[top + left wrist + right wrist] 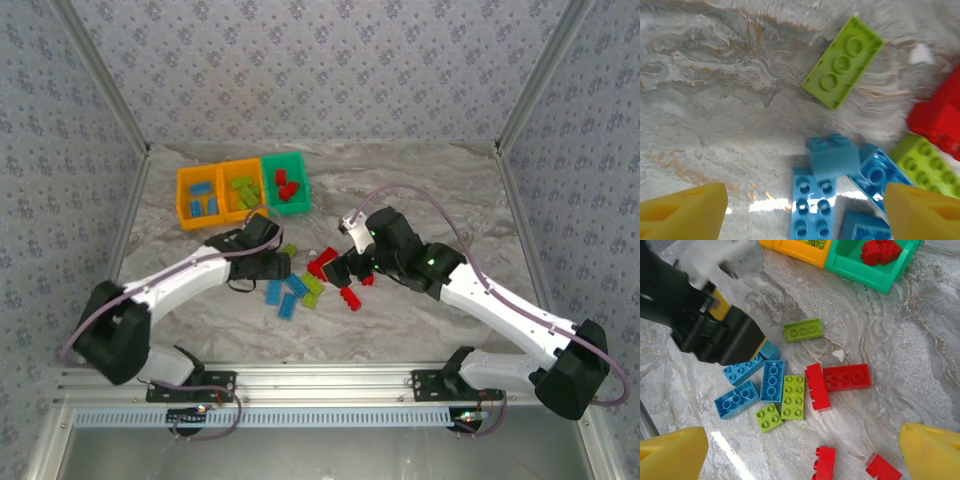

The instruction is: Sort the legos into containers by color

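Loose legos lie mid-table: blue ones (285,295), lime ones (312,290) and red ones (350,298). My left gripper (275,265) hangs open over the blue group; a small blue brick (834,157) and a long blue brick (812,205) lie between its yellow fingers (682,212), untouched. My right gripper (345,270) is open above the red bricks (846,377) and a lime brick (793,397), holding nothing. The joined containers stand at the back left: an orange bin (181,195) with blue bricks, an orange bin (240,166) with lime bricks, a green bin (304,185) with red ones.
The left arm's black wrist (715,325) sits close to the blue bricks (772,381) in the right wrist view. A lone lime brick (803,330) lies toward the green bin (860,277). Patterned walls close the table at the back and sides.
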Controlling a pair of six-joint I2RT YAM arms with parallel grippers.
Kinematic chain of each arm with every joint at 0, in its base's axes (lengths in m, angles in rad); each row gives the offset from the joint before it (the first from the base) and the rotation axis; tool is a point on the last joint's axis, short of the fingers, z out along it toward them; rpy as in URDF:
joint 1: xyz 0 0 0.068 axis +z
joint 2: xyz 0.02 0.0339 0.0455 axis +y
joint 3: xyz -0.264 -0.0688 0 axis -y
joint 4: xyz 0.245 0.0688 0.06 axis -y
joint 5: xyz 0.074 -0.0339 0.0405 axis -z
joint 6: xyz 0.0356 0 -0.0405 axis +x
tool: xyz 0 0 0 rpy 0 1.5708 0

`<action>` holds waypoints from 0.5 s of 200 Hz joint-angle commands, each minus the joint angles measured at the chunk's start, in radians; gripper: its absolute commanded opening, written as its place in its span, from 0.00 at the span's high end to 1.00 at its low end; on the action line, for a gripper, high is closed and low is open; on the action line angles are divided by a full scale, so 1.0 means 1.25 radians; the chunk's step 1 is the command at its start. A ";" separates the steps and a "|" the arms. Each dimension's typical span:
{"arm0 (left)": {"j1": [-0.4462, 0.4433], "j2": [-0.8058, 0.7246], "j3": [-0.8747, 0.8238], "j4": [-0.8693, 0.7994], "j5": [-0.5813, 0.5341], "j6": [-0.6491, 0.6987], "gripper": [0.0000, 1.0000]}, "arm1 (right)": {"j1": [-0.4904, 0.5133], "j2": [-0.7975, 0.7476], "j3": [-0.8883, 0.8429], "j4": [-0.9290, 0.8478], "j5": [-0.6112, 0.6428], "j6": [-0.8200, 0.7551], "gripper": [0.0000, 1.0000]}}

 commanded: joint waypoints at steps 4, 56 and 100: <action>-0.005 0.066 0.036 0.045 -0.010 -0.080 0.24 | -0.002 -0.016 -0.001 -0.006 0.015 0.023 0.00; -0.012 0.167 0.049 0.109 0.046 -0.076 0.39 | -0.002 -0.012 -0.013 -0.005 0.018 0.034 0.00; -0.015 0.194 0.046 0.121 0.037 -0.075 0.49 | -0.003 -0.012 -0.011 -0.008 0.021 0.043 0.00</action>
